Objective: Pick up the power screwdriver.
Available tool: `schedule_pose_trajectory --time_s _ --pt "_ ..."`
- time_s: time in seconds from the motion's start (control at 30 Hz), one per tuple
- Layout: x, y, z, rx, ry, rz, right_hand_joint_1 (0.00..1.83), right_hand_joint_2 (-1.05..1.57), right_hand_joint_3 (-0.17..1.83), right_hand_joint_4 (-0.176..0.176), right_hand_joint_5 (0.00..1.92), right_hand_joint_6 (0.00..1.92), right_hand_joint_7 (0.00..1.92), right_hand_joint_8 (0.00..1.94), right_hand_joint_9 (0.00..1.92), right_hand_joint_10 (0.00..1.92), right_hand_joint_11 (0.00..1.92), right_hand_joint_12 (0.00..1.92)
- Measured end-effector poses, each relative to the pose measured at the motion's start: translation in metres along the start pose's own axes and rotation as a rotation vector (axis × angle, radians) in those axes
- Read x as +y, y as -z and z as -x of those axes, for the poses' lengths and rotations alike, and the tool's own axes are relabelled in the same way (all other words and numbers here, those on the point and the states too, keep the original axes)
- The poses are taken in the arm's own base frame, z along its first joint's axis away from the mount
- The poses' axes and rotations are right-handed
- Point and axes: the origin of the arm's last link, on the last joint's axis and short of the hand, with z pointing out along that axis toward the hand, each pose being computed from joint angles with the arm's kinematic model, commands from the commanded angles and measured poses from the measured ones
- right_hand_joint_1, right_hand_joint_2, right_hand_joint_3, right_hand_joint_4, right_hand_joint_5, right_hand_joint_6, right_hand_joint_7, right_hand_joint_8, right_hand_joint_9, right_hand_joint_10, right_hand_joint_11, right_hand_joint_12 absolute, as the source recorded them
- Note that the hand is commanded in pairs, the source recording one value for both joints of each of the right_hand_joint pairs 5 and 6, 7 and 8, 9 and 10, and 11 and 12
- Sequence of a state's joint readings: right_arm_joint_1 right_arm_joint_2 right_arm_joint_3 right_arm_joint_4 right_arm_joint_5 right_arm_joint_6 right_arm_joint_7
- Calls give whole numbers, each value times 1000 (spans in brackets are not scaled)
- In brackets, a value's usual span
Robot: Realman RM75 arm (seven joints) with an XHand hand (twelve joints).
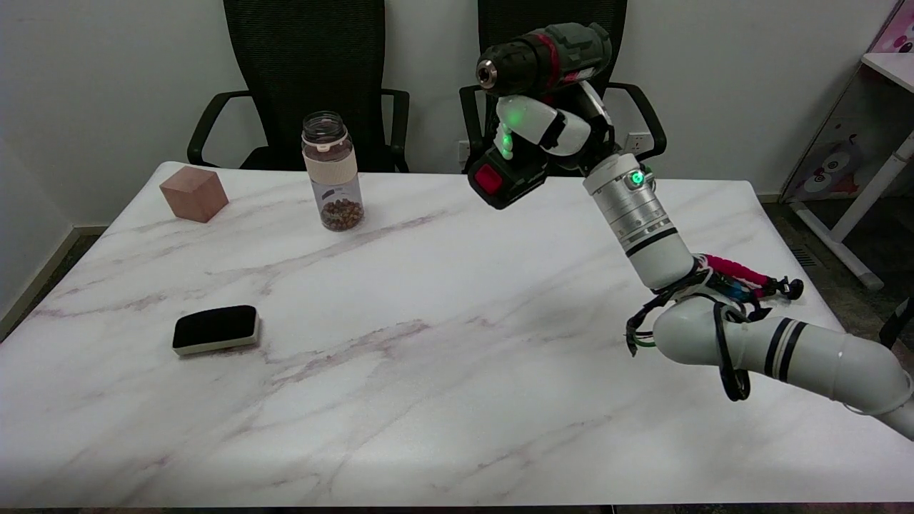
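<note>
**Power screwdriver held aloft by its grip**

The right hand (546, 132), black and white with green lights showing on it, is wrapped around the handle of the dark green and black pistol-shaped power screwdriver (543, 61), fingers closed about the grip between the motor body above and the red-buttoned battery block below. The tool hangs in the air well clear of the white marble-patterned table (428, 357), up and to the right of the clear plastic jar (333, 171), its metal chuck pointing left toward the jar's side of the scene.

By its look the tool is rigid and fairly heavy, with weight at both ends: motor on top, battery pack at the bottom. The moulded grip between them is the natural place to hold it, and a loose hold there would probably let it tip nose-down or twist. The casing seems hard plastic, not fragile.

The jar stands upright on the table with its lid off and a pale band around its upper part. A shallow layer of small brown round pieces, perhaps nuts or beans, lies at its bottom; the rest of it looks empty.
</note>
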State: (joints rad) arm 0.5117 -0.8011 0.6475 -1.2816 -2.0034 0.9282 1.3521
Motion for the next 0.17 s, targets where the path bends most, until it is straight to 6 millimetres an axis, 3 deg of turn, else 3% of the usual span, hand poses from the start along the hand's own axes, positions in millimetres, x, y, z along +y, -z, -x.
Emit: schedule_pose_trajectory --time_s 0.17 --pt "2 1 2 21 0 11 893 763 763 176 1920 1920 1920 1920 1920 1920 1920 1920"
